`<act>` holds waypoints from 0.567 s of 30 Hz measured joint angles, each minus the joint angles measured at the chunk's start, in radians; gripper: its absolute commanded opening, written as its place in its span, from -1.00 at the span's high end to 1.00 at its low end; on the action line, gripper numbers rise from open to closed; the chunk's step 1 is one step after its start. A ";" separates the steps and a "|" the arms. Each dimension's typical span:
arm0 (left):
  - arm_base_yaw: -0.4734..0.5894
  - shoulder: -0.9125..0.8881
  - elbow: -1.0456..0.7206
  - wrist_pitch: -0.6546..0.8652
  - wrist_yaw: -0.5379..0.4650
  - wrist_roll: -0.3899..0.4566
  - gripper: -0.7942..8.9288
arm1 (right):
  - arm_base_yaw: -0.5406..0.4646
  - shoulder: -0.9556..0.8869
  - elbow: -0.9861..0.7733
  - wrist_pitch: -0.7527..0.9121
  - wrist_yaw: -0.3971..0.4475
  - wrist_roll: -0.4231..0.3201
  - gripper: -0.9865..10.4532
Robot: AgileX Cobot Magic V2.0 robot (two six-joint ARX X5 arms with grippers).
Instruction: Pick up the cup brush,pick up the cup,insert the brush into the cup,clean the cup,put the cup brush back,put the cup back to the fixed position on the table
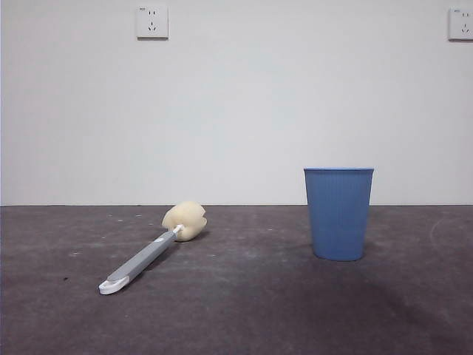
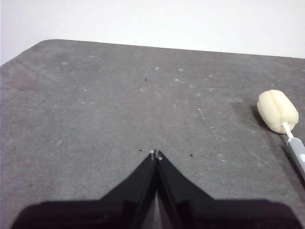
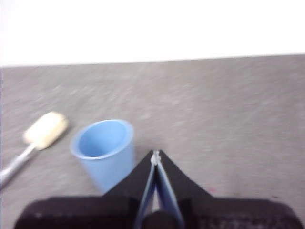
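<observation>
The cup brush (image 1: pixel 151 248) lies flat on the table (image 1: pixel 244 310), and the cup (image 1: pixel 338 213) stands upright well apart from it, at about 3 o'clock of the brush in the front view. The long axis of the brush runs from the white looped end at about 7 o'clock to the sponge head at about 1 o'clock.

The left gripper (image 2: pixel 156 153) hangs above bare table with its jaws together and holds nothing. The brush head (image 2: pixel 278 110) is off to one side of it, near but not touching. The right gripper (image 3: pixel 156 154) has its jaws together and empty, and the cup (image 3: pixel 104 149) is just beside it.

I judge that the left arm is nearer to the brush, so it must open and turn across the handle.
</observation>
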 measured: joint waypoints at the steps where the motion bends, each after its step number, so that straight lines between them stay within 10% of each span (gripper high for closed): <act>1: 0.000 0.000 0.000 0.000 0.000 0.000 0.84 | -0.019 -0.025 -0.034 0.025 0.000 -0.002 0.83; 17: 0.000 0.000 0.000 0.000 0.000 0.000 0.84 | -0.091 -0.307 -0.370 0.085 0.004 0.026 0.83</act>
